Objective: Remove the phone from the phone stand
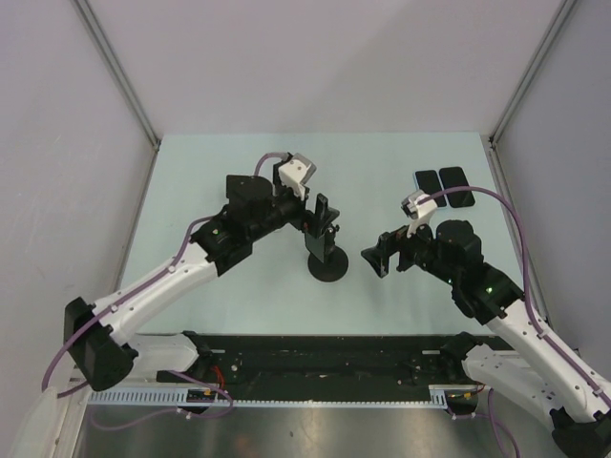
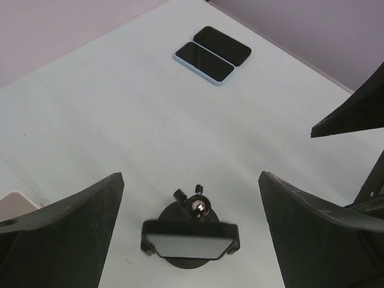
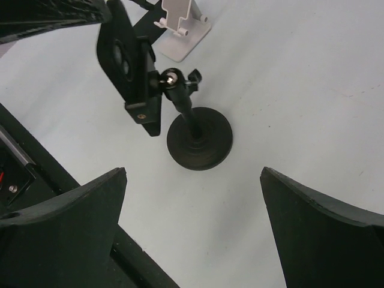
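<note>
The phone (image 2: 190,243) stand's holder sits inside the spread left gripper (image 2: 189,180).

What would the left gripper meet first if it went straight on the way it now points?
Most likely the black rectangular cradle on the black round-based phone stand, which sits centred between the fingers of the open left gripper, close ahead. Depth is hard to judge; it may pass just above.

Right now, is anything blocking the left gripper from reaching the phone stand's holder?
Nothing visible does. In the left wrist view the holder atop the phone stand sits just ahead of the left gripper, framed by its open fingers. The two phones lie far beyond, and the right gripper hangs off to the side.
</note>
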`<state>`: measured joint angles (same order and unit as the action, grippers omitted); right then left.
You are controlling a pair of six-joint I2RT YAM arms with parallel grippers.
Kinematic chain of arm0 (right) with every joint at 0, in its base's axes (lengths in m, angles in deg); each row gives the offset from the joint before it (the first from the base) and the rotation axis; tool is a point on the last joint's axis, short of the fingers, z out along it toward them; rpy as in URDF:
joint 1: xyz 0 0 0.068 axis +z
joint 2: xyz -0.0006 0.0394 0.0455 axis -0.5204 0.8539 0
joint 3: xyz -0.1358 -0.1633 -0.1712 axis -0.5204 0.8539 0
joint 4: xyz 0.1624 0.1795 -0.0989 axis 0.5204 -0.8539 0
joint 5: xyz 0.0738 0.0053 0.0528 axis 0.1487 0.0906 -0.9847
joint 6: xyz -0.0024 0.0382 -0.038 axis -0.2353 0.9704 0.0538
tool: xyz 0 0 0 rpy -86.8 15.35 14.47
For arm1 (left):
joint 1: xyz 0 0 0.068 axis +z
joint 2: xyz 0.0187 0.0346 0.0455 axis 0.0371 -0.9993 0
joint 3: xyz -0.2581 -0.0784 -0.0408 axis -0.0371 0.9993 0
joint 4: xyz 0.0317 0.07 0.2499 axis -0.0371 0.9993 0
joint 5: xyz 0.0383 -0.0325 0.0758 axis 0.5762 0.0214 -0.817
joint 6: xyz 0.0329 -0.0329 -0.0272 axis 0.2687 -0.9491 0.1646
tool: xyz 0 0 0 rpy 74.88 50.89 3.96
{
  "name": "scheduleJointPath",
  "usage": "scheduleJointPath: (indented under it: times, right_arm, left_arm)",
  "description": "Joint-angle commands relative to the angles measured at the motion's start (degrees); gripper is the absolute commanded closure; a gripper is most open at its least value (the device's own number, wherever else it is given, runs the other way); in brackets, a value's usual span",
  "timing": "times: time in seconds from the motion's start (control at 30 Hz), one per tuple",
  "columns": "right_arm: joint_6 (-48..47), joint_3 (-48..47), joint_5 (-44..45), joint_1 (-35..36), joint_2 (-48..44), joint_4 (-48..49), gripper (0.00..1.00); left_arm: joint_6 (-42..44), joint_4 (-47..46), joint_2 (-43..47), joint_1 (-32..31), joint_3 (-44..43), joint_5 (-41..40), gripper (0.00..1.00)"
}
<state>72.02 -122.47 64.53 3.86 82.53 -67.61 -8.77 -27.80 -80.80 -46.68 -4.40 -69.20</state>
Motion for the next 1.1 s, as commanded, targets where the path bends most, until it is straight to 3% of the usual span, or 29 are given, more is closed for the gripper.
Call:
scheduleJointPath:
  times: [0.0, 0.3, 0.73, 1.07]
  right_arm:
    - [-0.2, 0.0, -1.3, 0.8, -0.5, 1.3, 0.00]
    - [-0.8, 0.0, -1.1, 3.4, 2.1, 2.6, 0.00]
    - [0.0, 1.4, -1.3, 7.8, 6.2, 8.4, 0.02]
    - [1.2, 3.2, -2.7, 9.1, 9.7, 14.8, 0.05]
  left_arm:
    - [-0.1, -2.2, 5.3, -0.4, 3.4, -1.8, 0.00]
    - [0.5, -2.2, 10.2, -0.4, 9.9, -3.8, 0.00]
    - [4.0, -2.1, 5.9, -0.4, 8.9, 1.0, 0.00]
    - [4.4, -1.9, 0.3, -0.4, 9.5, -0.5, 0.01]
